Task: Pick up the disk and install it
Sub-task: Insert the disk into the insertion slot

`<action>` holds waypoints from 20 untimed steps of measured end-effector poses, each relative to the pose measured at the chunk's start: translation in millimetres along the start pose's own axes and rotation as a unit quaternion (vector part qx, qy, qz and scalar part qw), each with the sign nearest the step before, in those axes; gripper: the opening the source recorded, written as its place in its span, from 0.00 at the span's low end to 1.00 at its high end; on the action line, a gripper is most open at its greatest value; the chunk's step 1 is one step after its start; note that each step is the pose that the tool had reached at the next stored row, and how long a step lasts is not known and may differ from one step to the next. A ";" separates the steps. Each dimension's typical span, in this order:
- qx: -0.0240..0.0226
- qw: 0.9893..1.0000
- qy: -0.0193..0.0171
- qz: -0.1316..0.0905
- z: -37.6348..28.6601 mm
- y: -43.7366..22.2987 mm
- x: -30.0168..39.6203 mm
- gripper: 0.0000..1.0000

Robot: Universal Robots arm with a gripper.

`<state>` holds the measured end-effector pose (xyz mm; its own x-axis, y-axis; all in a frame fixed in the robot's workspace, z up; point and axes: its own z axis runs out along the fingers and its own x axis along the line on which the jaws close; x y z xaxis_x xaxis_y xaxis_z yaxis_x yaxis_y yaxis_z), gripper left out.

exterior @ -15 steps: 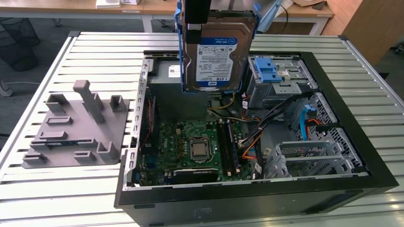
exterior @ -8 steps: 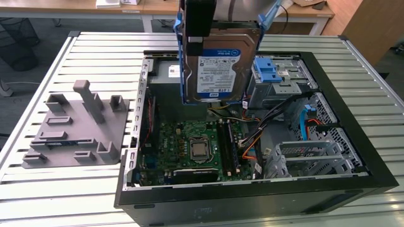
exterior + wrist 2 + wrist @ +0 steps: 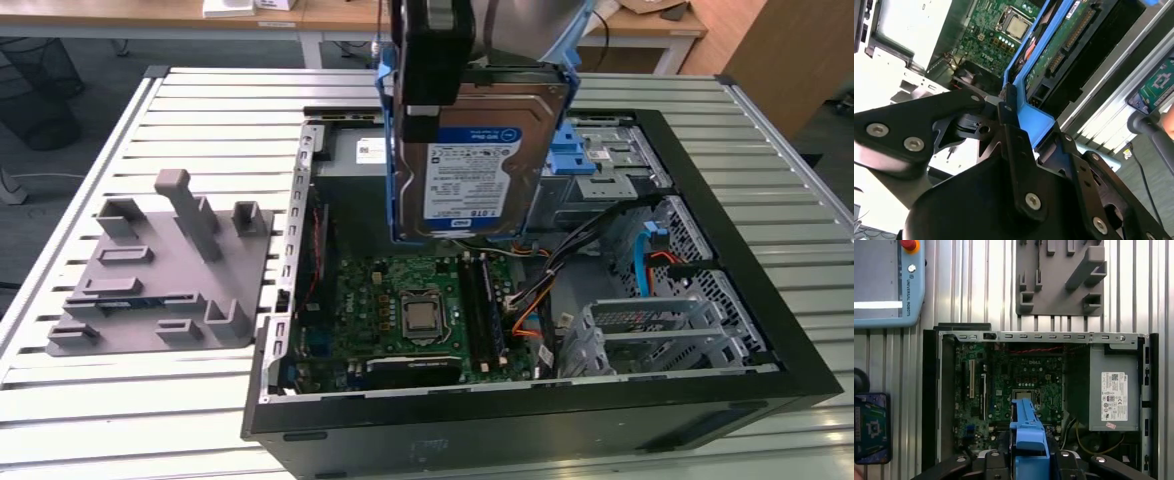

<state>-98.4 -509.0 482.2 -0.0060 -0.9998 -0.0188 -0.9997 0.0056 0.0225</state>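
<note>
In the exterior view, the disk (image 3: 481, 165), a flat rectangular silver hard drive with a white-and-blue label framed by blue plastic carrier rails (image 3: 395, 170), hangs on edge above the open black computer case (image 3: 534, 425), clear of the green motherboard (image 3: 400, 310). The black gripper (image 3: 427, 95) holds it from its upper end. A grey moulded fixture (image 3: 160, 270) lies on the slatted metal table (image 3: 134, 400), at the exterior view's left of the case. In the second wrist view the black fingers (image 3: 1014, 145) are pinched onto the carrier's blue end bar, beyond which runs the drive's green circuit-board side. In the first wrist view the blue carrier juts over the motherboard, well apart from the grey power-supply box (image 3: 1114, 395). The drive looks rigid, dense for its size and sensitive to knocks. Its metal faces are probably slippery, so the plastic frame seems the safer hold, away from board and connector.
</note>
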 end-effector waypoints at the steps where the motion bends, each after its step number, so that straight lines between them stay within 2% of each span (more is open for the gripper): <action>1: 0.000 1.000 0.000 0.000 0.0 -3.7 0.5 0.36; 4: -0.001 1.000 0.000 0.000 -0.2 -16.8 1.2 0.36; 6: -0.001 1.000 0.000 0.000 -0.3 -22.1 1.5 0.36; 20: -0.001 1.000 0.000 0.000 -0.3 -23.2 1.5 0.36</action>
<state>-75.1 -510.6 481.9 -0.0060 -0.9998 -0.0188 -0.9997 0.0055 0.0240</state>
